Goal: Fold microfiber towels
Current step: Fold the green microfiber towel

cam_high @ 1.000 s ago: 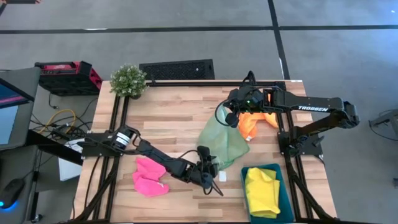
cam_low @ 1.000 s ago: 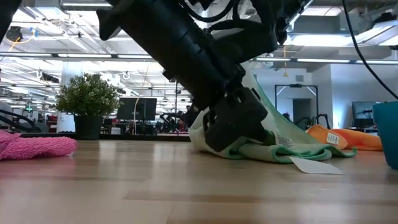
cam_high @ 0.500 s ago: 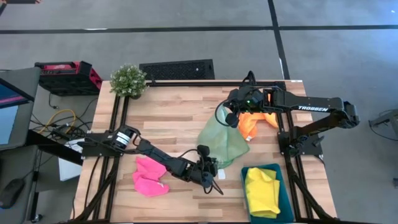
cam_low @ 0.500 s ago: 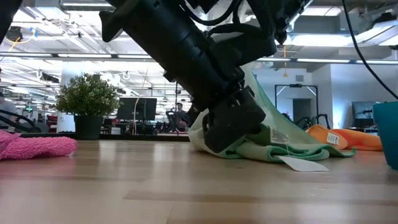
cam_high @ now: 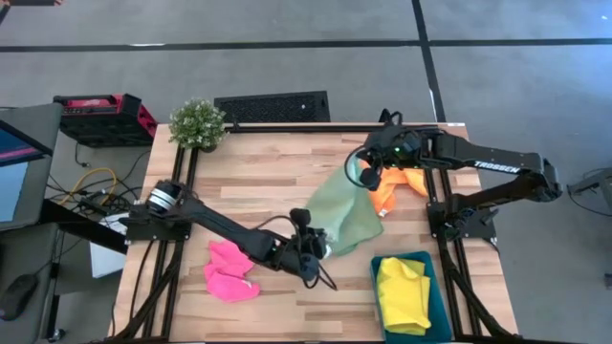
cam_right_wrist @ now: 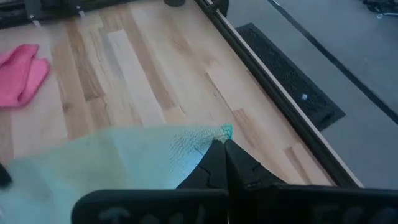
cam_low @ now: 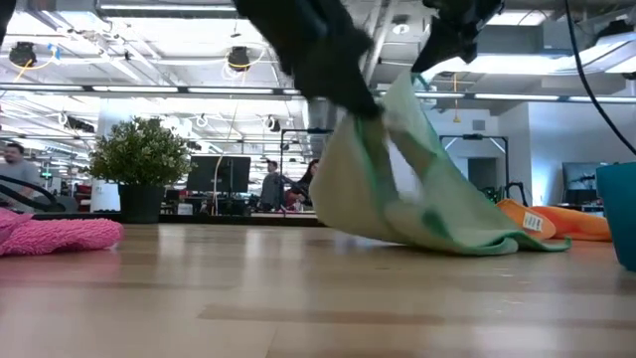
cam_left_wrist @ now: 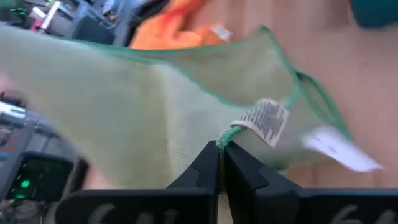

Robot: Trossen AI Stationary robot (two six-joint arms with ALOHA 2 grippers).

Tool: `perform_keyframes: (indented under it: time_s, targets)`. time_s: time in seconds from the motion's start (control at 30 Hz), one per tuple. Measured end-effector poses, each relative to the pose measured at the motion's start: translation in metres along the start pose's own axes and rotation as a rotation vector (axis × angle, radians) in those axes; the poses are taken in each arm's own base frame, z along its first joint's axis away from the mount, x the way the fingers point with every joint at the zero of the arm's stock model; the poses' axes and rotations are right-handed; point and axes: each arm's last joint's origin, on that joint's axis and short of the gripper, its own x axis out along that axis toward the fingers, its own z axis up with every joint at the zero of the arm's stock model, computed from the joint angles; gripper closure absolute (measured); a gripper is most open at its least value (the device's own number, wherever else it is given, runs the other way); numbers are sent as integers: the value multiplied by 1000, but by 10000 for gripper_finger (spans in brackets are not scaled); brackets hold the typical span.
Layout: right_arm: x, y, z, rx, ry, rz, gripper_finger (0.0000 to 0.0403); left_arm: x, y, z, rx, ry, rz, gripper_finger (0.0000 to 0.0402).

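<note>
- Light green towel [cam_high: 344, 212] sits mid-table, just behind the teal tray [cam_high: 435, 287] (the side toward the potted plant [cam_high: 197, 122]), and both arms have hold of it.
- Left gripper [cam_left_wrist: 221, 151] is clenched on a hemmed corner right by the care label [cam_left_wrist: 265, 121], on the towel's side nearest the tray.
- Right gripper [cam_right_wrist: 222, 147] is pinched tight on the opposite corner, the one farthest from the tray, next to the orange towel [cam_high: 390, 189].
- From table level the cloth [cam_low: 417, 179] hangs tent-like off both grips, its lower edge dragging on the wood.
- To do this well, I'd say pull the two corners apart evenly so the held edge goes taut, then lay it down flat before creasing. Uneven height probably means a skewed fold.
- Watch that the sagging part doesn't snag the orange towel.
- Yellow towel [cam_high: 403, 292] is in the tray; hot pink towel [cam_high: 230, 271] is well off to the tray's plant-side, untouched.
</note>
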Motion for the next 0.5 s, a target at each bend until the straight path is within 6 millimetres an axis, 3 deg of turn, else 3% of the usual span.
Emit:
perform_keyframes:
  time_s: [0.23,0.5]
  targets:
    - [-19,-4,-11,-49,54,1,400,-43,57,11,-122,-2,122,401]
    - [-27,-6,-12,-172,33,-1,400,-80,137,5,-350,18,265,401]
